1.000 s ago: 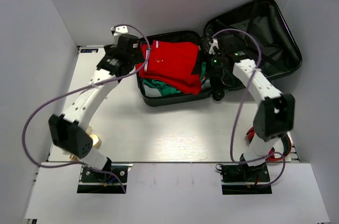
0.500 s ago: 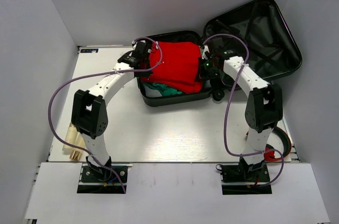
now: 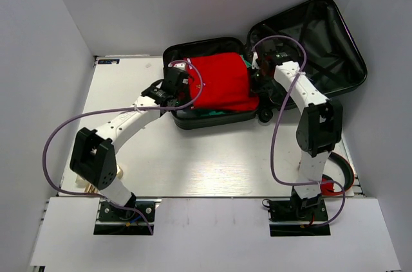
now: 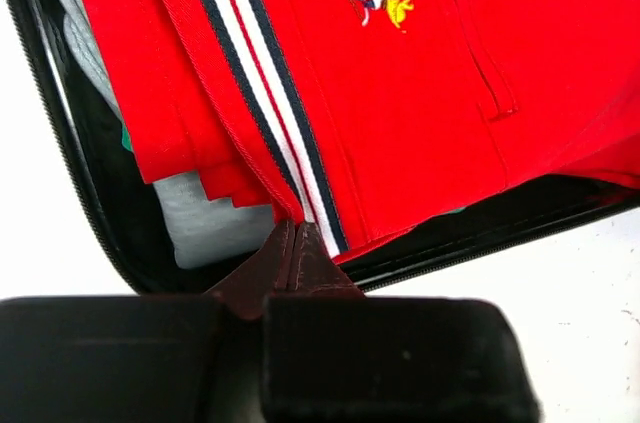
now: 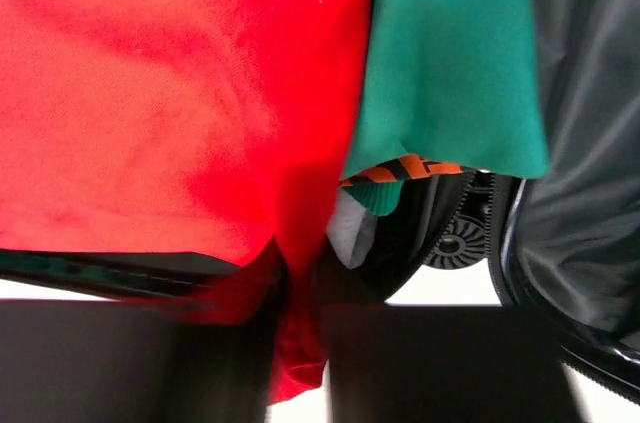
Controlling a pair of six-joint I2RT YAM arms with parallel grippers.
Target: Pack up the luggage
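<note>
Lying in open luggage (image 3: 212,123): red shirt (image 3: 222,82) (green garment (image 5: 450,53) beneath)

We note a red polo shirt (image 4: 400,93) lying over a green garment (image 5: 450,53). On the white tabletop (image 3: 193,156), beige objects (image 3: 84,185) sit near-left and a red item (image 3: 329,188) sits near-right.

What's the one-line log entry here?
left fingers: shut on shirt | right fingers: shut on shirt | luggage: open, shirt atop clothes
</note>
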